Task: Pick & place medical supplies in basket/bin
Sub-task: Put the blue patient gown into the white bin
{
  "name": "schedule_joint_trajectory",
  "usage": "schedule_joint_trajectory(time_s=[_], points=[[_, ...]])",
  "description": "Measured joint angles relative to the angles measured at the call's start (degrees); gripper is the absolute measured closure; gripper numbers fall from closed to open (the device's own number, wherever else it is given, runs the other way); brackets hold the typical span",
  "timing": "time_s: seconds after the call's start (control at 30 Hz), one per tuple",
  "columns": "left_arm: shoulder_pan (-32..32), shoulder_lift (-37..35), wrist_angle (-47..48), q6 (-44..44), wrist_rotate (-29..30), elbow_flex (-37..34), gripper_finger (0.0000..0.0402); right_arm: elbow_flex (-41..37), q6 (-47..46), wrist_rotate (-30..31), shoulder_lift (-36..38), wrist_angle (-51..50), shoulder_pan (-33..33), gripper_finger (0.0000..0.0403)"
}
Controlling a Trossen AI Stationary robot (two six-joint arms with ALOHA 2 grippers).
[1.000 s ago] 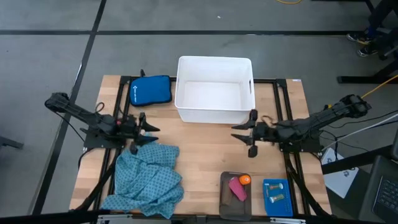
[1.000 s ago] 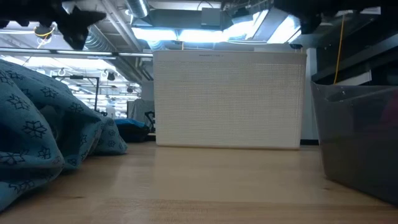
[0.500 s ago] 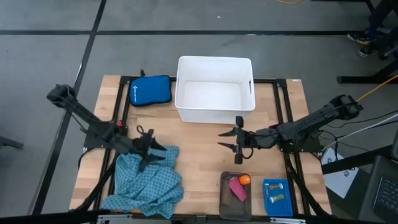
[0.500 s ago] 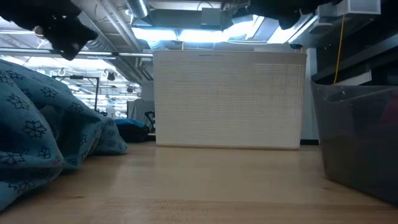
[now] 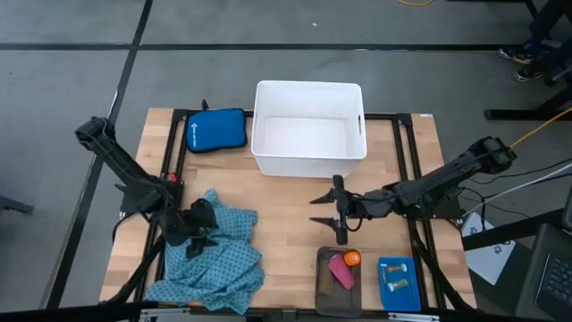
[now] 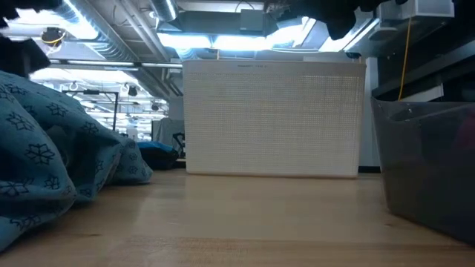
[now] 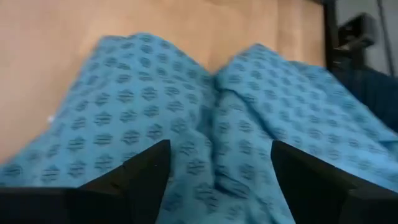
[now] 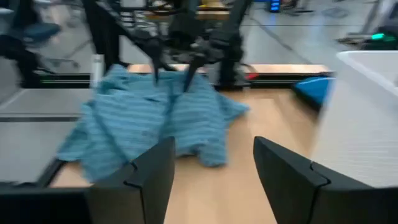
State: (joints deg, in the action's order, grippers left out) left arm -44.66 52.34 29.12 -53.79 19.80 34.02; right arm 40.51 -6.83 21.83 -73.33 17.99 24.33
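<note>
The teal-blue dotted cloth (image 5: 213, 255) lies crumpled on the table's near left part and fills the left wrist view (image 7: 186, 106). My left gripper (image 5: 201, 234) hangs open over the cloth's far part, tipped downward, one finger on either side of a fold (image 7: 214, 180). My right gripper (image 5: 317, 215) is open over bare wood between the white tub (image 5: 308, 87) and the dark-grey tray (image 5: 322, 286), pointing toward the table's left. A pink piece (image 5: 341, 272) and an orange piece (image 5: 351, 258) lie in the tray. Small pieces lie in the blue basket (image 5: 398, 284).
A royal-blue zip pouch (image 5: 216, 131) lies at the far left beside the tub. Bare wood stretches between the cloth and the tray. In the low view the tub's wall (image 6: 271, 119) stands across the middle, with the cloth (image 6: 52, 163) left and the tray's wall (image 6: 430, 163) right.
My left gripper has swung from the table's left middle toward the near edge, out over the cloth, and has tipped downward. My right gripper has reached from the right toward the table's middle, staying nearly level. The cloth and the other things have kept still.
</note>
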Motion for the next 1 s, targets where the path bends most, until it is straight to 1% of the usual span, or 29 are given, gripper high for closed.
schedule_joint_trajectory(time_s=[0.1, 0.2, 0.3, 0.43, 0.6, 0.73, 0.87, 1.0], points=[[-0.9, -0.1, 0.9, 0.0, -2.6, 2.1, 0.0123, 0.0, -0.4, -2.5, -2.6, 4.8, 0.7, 0.0181], [-1.3, -0.1, 5.8, -0.7, -5.9, 4.6, 0.0123, 0.1, -0.8, -3.5, -5.2, 9.5, 0.7, 0.0181], [-1.6, -0.2, 12.9, -2.6, -9.0, 6.8, 0.0123, 2.4, -2.2, -3.4, -7.8, 9.7, 0.6, 0.0181], [-2.9, -0.1, 19.6, -5.4, -13.2, 6.9, 0.0123, 7.2, -2.9, -3.3, -12.3, 9.8, 0.6, 0.0181], [-5.7, 0.0, 20.0, -6.4, -13.7, 6.9, 0.0123, 14.7, -2.8, -3.5, -18.6, 6.6, 0.6, 0.0181], [-8.4, 0.1, 19.5, -7.7, -13.1, 5.0, 0.0123, 20.1, -3.1, -3.4, -22.5, 1.5, 0.6, 0.0181], [-10.6, 1.3, 18.0, -9.9, -13.3, 1.1, 0.0123, 22.8, -3.2, -3.4, -23.9, -0.7, 0.6, 0.0181], [-11.8, 2.1, 12.8, -10.4, -13.8, -2.5, 0.0123, 23.2, -6.1, -3.4, -23.9, -1.0, 0.3, 0.0181]])
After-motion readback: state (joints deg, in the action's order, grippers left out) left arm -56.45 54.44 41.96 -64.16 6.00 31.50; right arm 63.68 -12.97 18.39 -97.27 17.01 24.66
